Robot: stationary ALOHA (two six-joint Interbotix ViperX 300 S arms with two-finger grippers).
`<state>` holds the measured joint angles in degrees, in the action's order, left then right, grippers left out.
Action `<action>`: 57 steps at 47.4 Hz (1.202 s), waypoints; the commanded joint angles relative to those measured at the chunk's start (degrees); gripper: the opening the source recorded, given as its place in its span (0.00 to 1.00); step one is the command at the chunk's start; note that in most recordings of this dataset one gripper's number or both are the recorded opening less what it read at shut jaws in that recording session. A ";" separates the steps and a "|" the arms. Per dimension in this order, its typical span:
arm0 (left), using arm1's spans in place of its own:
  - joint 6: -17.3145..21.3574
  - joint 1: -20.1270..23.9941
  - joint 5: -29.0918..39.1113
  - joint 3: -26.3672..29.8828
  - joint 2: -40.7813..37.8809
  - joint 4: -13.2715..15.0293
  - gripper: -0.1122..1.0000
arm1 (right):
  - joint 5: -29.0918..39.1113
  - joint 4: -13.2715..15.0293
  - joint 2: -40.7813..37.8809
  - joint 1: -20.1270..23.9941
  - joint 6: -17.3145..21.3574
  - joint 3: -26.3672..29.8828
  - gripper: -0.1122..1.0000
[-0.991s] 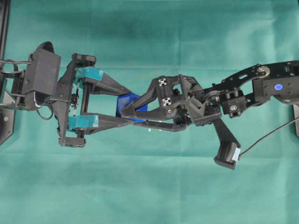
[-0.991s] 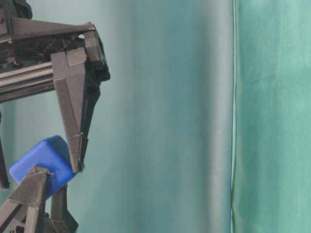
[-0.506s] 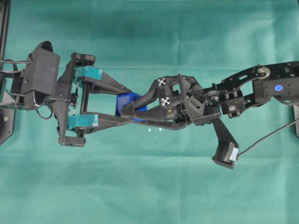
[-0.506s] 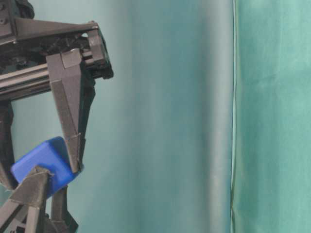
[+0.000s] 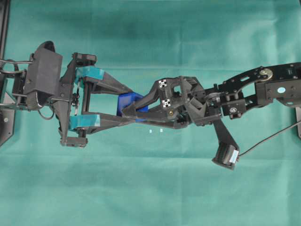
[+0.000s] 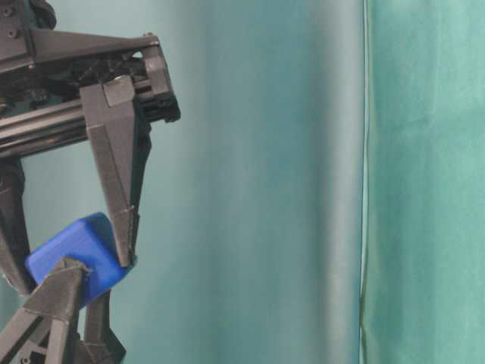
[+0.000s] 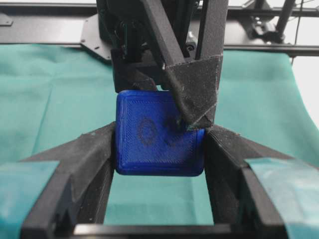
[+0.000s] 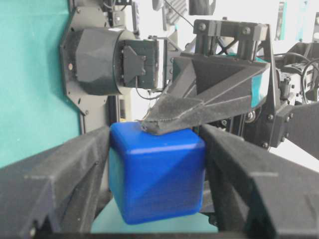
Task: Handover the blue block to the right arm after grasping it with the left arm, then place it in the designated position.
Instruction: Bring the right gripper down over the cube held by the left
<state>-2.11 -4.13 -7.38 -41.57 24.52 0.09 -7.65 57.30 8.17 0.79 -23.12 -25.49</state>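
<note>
overhead, the blue block (image 5: pixel 130 101) hangs between both arms above the cloth, the left wrist view shows the left gripper (image 7: pixel 159 144) clamping it, and the right wrist view shows the right gripper (image 8: pixel 157 149) pinching it too, so a skewed release could likely drop it.

The overhead view is evenly and fairly brightly lit, with only soft, faint shadows cast on the green cloth (image 5: pixel 150 188) beneath the arms. A slightly darker patch is seen on the cloth at the far middle. The table-level view is soft: the backdrop is rendered as blurred vertical bands of teal, while the blue block (image 6: pixel 76 254) is seen reasonably sharp. In the left wrist view the near teal pads (image 7: pixel 279 184) are out of focus. In the right wrist view, the far right background is overexposed to white.
</note>
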 commanded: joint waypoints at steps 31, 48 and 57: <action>0.00 -1.14 0.97 1.05 0.97 0.00 0.55 | 0.44 -0.09 1.14 -0.44 0.53 0.70 0.71; 0.09 -1.23 0.88 0.97 1.23 0.00 1.00 | 0.44 -0.09 1.14 -0.44 0.53 0.70 0.70; 0.09 -1.23 0.97 1.05 1.32 0.00 1.00 | 0.44 -0.09 1.14 -0.44 0.53 0.62 0.69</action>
<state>-2.02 -4.92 -6.06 -41.57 24.70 0.09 -7.21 57.39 8.17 0.70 -22.76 -25.58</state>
